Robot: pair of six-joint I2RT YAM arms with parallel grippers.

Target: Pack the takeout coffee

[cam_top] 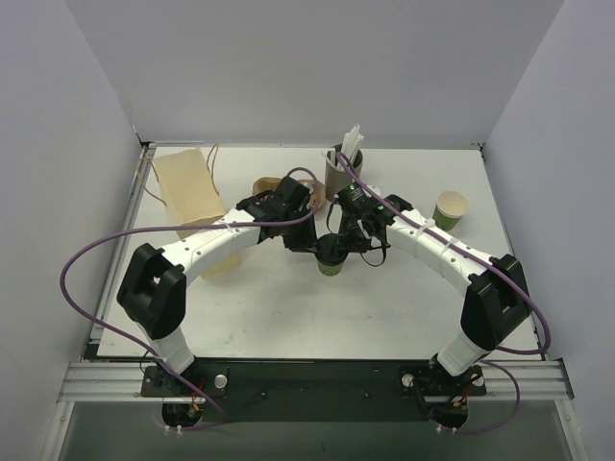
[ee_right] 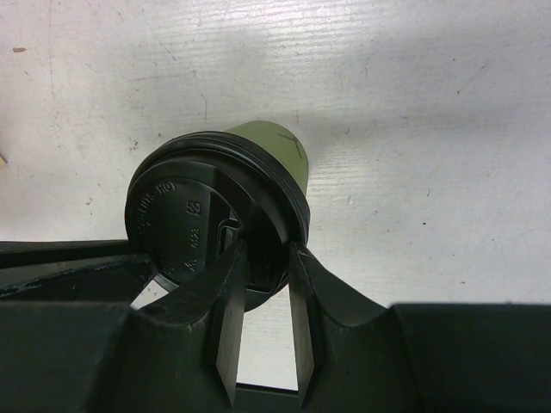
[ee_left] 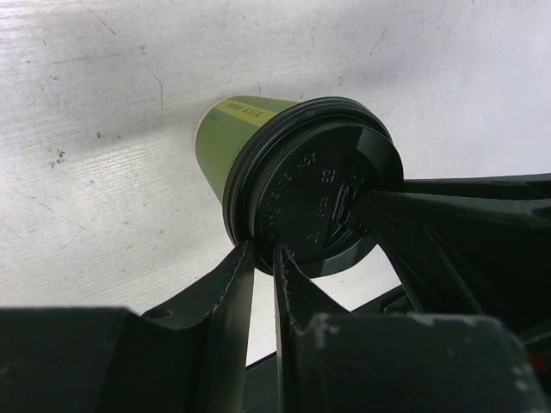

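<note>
1. Takeout coffee (cam_top: 332,263): green paper cup under a black lid (ee_left: 318,194), near the middle of the white table (cam_top: 288,307), between both grippers (base on the table or not, cannot tell).
2. Left gripper (ee_left: 261,258): in from 10 o'clock of the cup. Fingers (ee_left: 231,288) nearly together, one either side of the lid's rim (clamped or merely touching, cannot tell).
3. Right gripper (ee_right: 263,258): in from 2 o'clock. Fingers pinched on the lid's rim, one across the lid top, the other outside the rim.
4. Grey cup of white straws (cam_top: 338,171): at 12 o'clock of the coffee, near.
5. Open green cup (cam_top: 451,208): at 2 o'clock, well apart.
6. Brown paper bag (cam_top: 189,187): at 10 o'clock, well apart, standing by the far left corner.
</note>
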